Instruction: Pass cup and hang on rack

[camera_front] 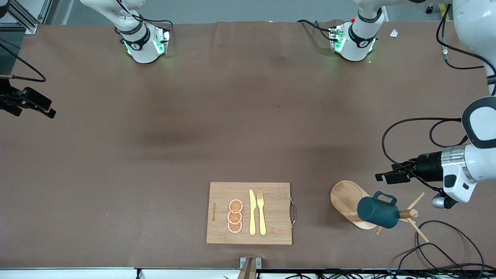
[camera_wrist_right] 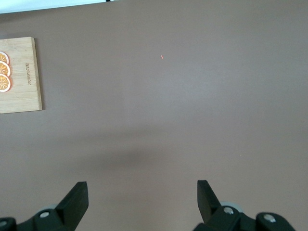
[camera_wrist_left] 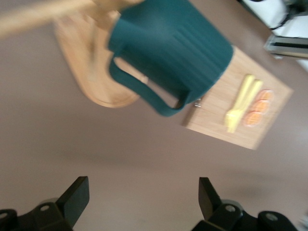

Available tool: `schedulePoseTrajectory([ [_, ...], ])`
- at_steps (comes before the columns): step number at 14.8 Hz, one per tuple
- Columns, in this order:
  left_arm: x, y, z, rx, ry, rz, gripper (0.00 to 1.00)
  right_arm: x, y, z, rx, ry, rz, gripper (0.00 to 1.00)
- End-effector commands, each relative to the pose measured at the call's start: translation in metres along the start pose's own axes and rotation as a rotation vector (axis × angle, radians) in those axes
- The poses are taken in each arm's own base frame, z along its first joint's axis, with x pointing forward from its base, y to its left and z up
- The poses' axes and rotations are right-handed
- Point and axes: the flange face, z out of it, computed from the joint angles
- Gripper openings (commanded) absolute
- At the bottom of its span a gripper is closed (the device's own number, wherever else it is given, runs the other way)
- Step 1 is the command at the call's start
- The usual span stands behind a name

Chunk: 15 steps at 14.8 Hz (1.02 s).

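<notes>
The dark teal cup [camera_front: 378,212] sits with its mouth over a peg of the light wooden rack [camera_front: 345,199], tilted over the rack's oval base. In the left wrist view the cup [camera_wrist_left: 178,48] and the rack's base [camera_wrist_left: 91,72] are apart from the fingers. My left gripper [camera_front: 383,177] hovers over the brown table beside the rack, open and empty; its wrist view also shows the left gripper [camera_wrist_left: 143,197] with nothing between the jaws. My right gripper [camera_front: 46,108] waits open over the right arm's end of the table, and the right gripper [camera_wrist_right: 142,199] sees mostly bare cloth.
A bamboo cutting board [camera_front: 271,193] with three orange slices [camera_front: 235,216], a yellow knife and a fork [camera_front: 261,213] lies near the front edge, mid-table. Black cables [camera_front: 438,248] loop on the table by the rack at the left arm's end.
</notes>
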Motion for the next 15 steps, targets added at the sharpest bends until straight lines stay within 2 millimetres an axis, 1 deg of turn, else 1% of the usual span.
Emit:
schedulePoseTrajectory([
  [1,-0.025,0.022,-0.022,0.188,0.091,0.145,1.00,-0.002,0.003,0.000,-0.012,-0.002,0.015,1.00],
  [2,-0.028,0.026,-0.023,0.241,0.105,0.200,1.00,-0.003,0.003,0.000,-0.012,-0.003,0.015,1.00],
  [5,-0.032,0.019,-0.050,0.288,0.131,0.362,1.00,-0.003,0.003,0.001,-0.012,-0.005,0.016,1.00],
  [6,-0.039,0.018,-0.068,0.324,0.155,0.383,1.00,-0.002,0.003,0.001,-0.012,-0.003,0.015,1.00],
  [7,-0.049,0.023,-0.083,0.353,0.185,0.398,1.00,-0.002,0.004,0.001,-0.012,-0.003,0.016,1.00],
  [9,-0.059,0.025,-0.100,0.373,0.201,0.404,1.00,-0.003,0.003,0.001,-0.012,-0.005,0.015,1.00],
  [11,-0.068,0.022,-0.100,0.384,0.148,0.389,1.00,-0.002,0.003,0.001,-0.012,-0.003,0.015,1.00],
  [13,-0.083,0.025,-0.120,0.393,0.166,0.388,1.00,-0.003,0.003,0.001,-0.012,-0.005,0.015,1.00],
  [14,-0.085,0.023,-0.124,0.421,0.171,0.391,1.00,-0.003,0.003,0.001,-0.012,-0.005,0.015,1.00],
  [15,-0.092,0.025,-0.129,0.457,0.173,0.399,1.00,-0.003,0.003,0.001,-0.012,-0.005,0.015,1.00],
])
